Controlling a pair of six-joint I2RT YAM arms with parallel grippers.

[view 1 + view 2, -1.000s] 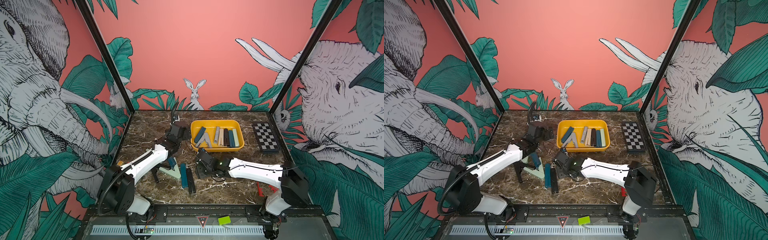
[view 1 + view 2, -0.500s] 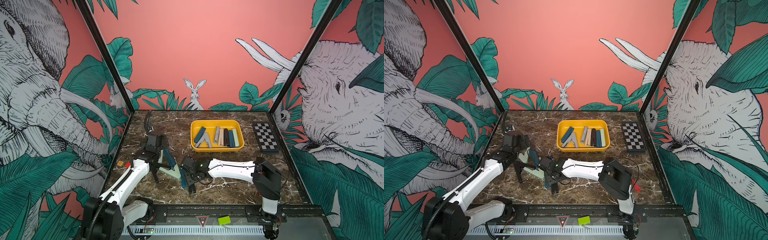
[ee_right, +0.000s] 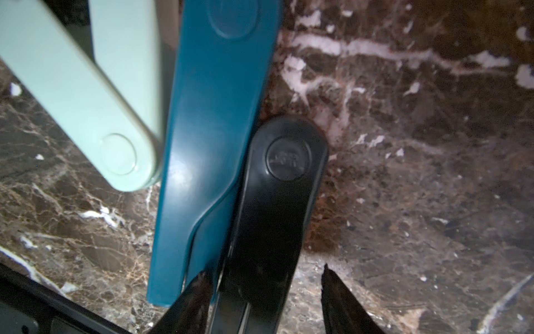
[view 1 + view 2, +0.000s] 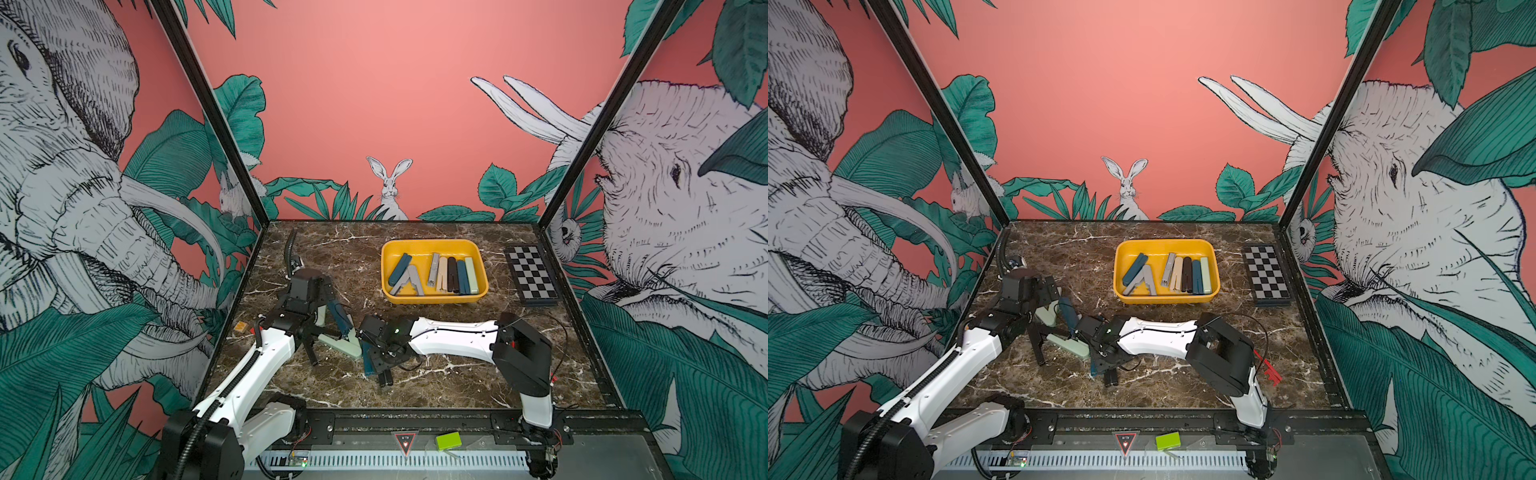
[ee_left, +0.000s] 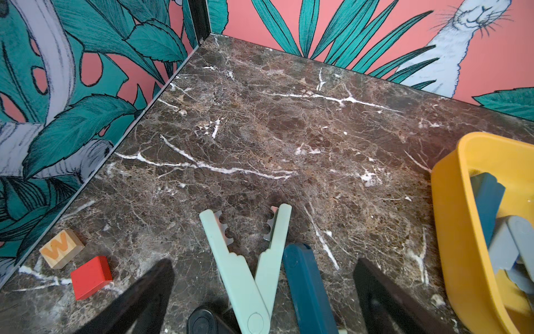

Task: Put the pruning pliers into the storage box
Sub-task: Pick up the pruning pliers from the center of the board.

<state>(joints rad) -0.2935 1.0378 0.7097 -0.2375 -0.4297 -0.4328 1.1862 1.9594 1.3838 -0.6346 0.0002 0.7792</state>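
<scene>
The yellow storage box stands at the back with several pruning pliers lying in it. More pliers lie loose at the front left. My left gripper is wide open, well above the V-shaped mint pliers, with a teal pair beside them. My right gripper is open and straddles the black pliers. One finger is close against them; the other finger stands apart. A second teal pair lies against the black ones.
A chequered board lies right of the box. An orange lettered block and a red block sit by the left wall. A thin red tool lies behind the right arm. A green block rests on the front rail.
The left arm drew back from beside the box to the loose pliers. The right gripper slid left and down over the black pliers, and its jaws narrowed.
</scene>
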